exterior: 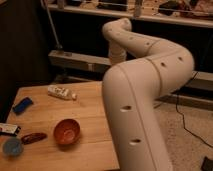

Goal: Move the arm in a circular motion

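The arm (136, 107) is cream-white with small dark holes and fills the middle of the camera view. Its thick near segment rises from the bottom edge and bends at an elbow (172, 57) on the right. From there it runs back left to a far joint (119, 29), and a short segment (117, 52) drops down from that joint. The gripper is at the lower end of that short segment, hidden behind the near segment, above the table's far right corner, and it is shut. I see nothing held in it.
A wooden table (85, 107) at the left carries an orange bowl (67, 131), a white bottle (61, 92), a blue sponge (22, 105), a small blue cup (12, 147) and a dark red object (34, 137). A shelf rail (150, 19) crosses the back. A black cable (182, 117) lies on the floor at the right.
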Controlling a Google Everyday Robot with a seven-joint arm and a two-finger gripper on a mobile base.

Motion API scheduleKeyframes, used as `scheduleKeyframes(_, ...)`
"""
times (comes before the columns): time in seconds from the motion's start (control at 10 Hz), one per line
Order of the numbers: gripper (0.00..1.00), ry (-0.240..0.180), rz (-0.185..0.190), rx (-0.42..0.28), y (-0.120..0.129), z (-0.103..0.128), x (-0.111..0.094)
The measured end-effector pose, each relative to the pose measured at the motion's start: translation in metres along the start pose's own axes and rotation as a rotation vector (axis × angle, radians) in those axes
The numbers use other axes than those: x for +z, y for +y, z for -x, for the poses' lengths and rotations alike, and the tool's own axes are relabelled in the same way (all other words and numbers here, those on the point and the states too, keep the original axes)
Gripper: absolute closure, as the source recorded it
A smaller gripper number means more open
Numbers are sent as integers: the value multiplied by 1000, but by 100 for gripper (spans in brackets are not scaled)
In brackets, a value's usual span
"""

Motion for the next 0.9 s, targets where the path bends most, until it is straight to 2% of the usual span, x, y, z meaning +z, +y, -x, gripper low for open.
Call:
scheduleKeyframes(0.2,91,-19,-1,-181,71,3,-12)
scheduleKeyframes(0.3,91,-31,5,-307,116,-5,-24)
scheduleKeyframes(0.4,91,-36,12,-396,145,-17,-32)
scheduleKeyframes(0.5,91,-47,30,-513,180,-37,-44)
scheduleKeyframes(0.6,91,-53,53,-630,212,-67,-56)
scheduleKeyframes(0.7,91,-55,74,-709,230,-95,-65)
scheduleKeyframes(0.8,91,-56,101,-787,244,-133,-74)
scheduleKeyframes(0.9,91,-47,120,-840,248,-172,-79)
